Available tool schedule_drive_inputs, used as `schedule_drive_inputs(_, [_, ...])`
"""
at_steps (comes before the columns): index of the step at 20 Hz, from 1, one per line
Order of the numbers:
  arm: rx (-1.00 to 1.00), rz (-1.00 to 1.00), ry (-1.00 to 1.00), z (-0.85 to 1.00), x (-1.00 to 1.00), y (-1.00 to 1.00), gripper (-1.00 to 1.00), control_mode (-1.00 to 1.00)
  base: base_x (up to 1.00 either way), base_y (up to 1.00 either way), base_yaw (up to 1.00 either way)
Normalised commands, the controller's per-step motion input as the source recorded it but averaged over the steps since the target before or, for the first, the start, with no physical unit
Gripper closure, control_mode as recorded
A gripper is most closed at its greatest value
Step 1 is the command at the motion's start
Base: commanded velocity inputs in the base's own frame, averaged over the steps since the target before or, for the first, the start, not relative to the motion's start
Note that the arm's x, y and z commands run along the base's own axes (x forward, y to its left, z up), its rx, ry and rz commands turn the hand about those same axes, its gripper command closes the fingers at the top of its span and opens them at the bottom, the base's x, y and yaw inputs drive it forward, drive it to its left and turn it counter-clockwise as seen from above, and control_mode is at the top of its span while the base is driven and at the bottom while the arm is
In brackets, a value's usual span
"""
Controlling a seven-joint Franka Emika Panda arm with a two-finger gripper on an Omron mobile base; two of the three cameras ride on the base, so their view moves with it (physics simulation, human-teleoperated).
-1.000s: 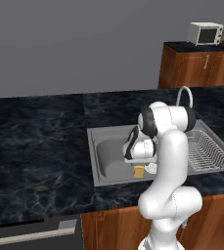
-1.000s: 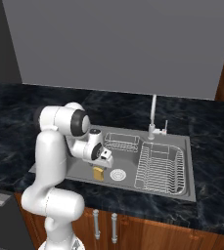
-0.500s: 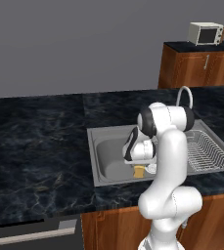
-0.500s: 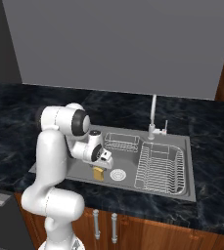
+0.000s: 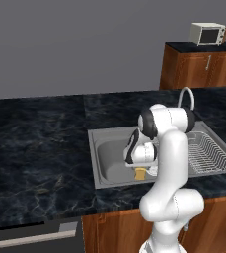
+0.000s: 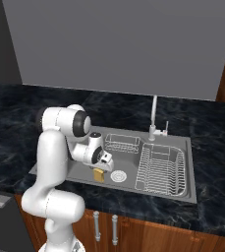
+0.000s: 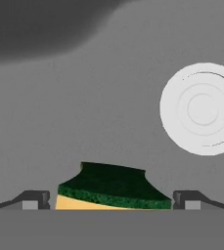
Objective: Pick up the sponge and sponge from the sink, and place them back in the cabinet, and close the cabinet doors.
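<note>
One sponge, dark green face over a yellow body, lies on the floor of the grey steel sink. My gripper is down in the basin, open, with a fingertip on each side of the sponge and a gap left on both sides. From the base views, the sponge shows as a small yellow block just under the hand, with the gripper right over it. The round white drain lies beside it. The cabinet and its doors are in view.
A wire basket sits at the basin's back and a dish rack fills the draining side. The faucet rises behind the sink. Dark marble counter surrounds it. A microwave stands on a far wooden unit.
</note>
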Motion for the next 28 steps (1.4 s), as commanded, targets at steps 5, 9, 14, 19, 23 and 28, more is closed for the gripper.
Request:
schedule_drive_inputs(5, [0.0, 0.0, 0.0, -0.05, 0.0, 0.0, -1.0, -1.0, 0.0, 0.0, 0.0])
schedule_drive_inputs(9, [0.0, 0.0, 0.0, -0.05, 0.0, 0.0, -1.0, -1.0, 0.0, 0.0, 0.0])
schedule_drive_inputs(14, [0.0, 0.0, 0.0, -0.03, 0.0, 0.0, -1.0, -1.0, 0.0, 0.0, 0.0])
schedule_drive_inputs(19, [0.0, 0.0, 0.0, -0.04, 0.0, 0.0, -1.0, -1.0, 0.0, 0.0, 0.0])
schedule_drive_inputs(23, [0.0, 0.0, 0.0, -0.08, 0.0, 0.0, 1.0, -1.0, 0.0, 0.0, 0.0])
schedule_drive_inputs(28, [0.0, 0.0, 0.0, -0.13, 0.0, 0.0, 1.0, -1.0, 0.0, 0.0, 0.0])
